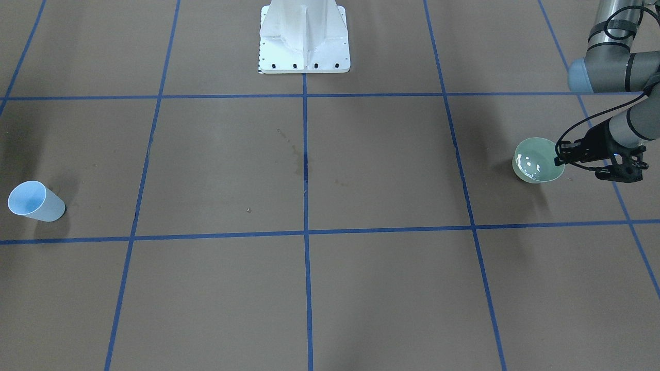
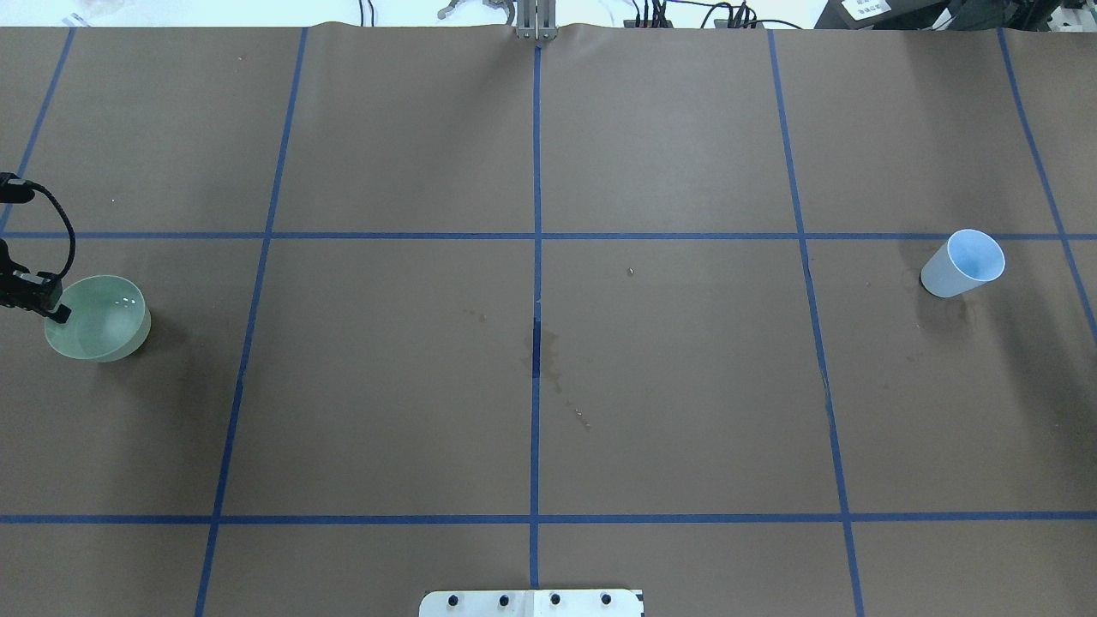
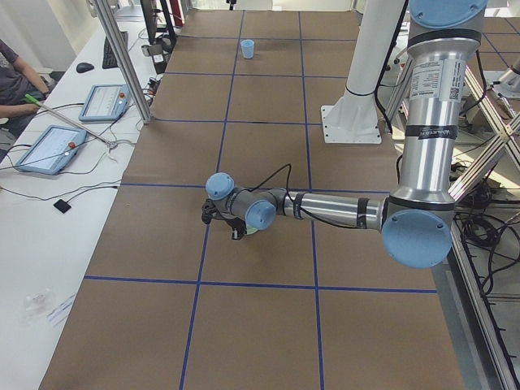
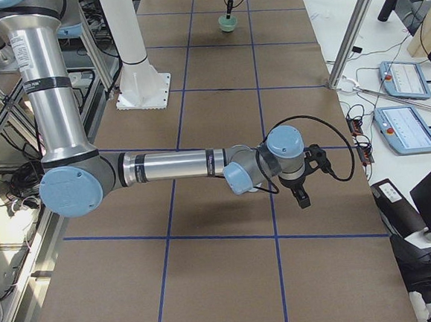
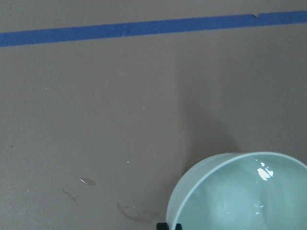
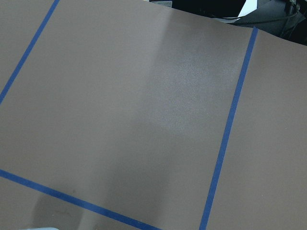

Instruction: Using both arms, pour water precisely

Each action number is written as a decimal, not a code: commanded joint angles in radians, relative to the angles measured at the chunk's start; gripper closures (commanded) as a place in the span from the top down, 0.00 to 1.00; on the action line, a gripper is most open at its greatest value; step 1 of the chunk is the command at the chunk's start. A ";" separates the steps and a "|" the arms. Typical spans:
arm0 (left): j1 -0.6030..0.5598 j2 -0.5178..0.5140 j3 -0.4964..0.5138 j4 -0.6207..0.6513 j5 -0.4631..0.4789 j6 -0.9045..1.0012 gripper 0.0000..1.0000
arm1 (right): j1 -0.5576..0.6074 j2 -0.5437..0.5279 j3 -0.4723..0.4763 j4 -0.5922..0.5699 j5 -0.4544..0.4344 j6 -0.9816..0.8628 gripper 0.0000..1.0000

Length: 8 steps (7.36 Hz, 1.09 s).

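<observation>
Blue tape grids the stained brown table bearing bowl and cup.

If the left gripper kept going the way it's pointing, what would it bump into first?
The green bowl. The left gripper points down at its rim, with the fingers at that edge, so it would meet the rim almost at once; whether they touch yet is unclear.

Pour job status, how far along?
Nothing poured yet: the blue cup stands far from the green bowl. In hand: the left gripper is at the bowl's rim, clamped or not unclear; bowl on the table, glints inside suggest water. Left: right gripper, away from the cup, must take it; then lift and pour.
</observation>
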<state>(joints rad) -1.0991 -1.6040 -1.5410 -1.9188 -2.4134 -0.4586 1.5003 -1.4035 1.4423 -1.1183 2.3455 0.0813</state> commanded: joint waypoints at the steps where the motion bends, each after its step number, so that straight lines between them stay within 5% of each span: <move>1: -0.024 -0.002 -0.005 0.001 -0.001 0.003 1.00 | 0.000 0.003 0.001 -0.002 0.002 0.000 0.99; 3: -0.112 -0.002 -0.031 0.004 0.000 0.017 1.00 | 0.000 0.001 0.000 -0.023 0.002 -0.005 0.99; 6: -0.316 0.006 -0.036 0.024 0.118 0.309 1.00 | 0.005 0.000 0.043 -0.217 0.000 -0.082 0.99; 8: -0.454 -0.023 0.001 0.204 0.119 0.496 1.00 | -0.003 0.001 0.079 -0.335 -0.008 -0.107 0.99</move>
<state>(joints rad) -1.4820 -1.6097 -1.5557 -1.8136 -2.3035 -0.0703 1.5025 -1.4018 1.4974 -1.3825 2.3417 -0.0095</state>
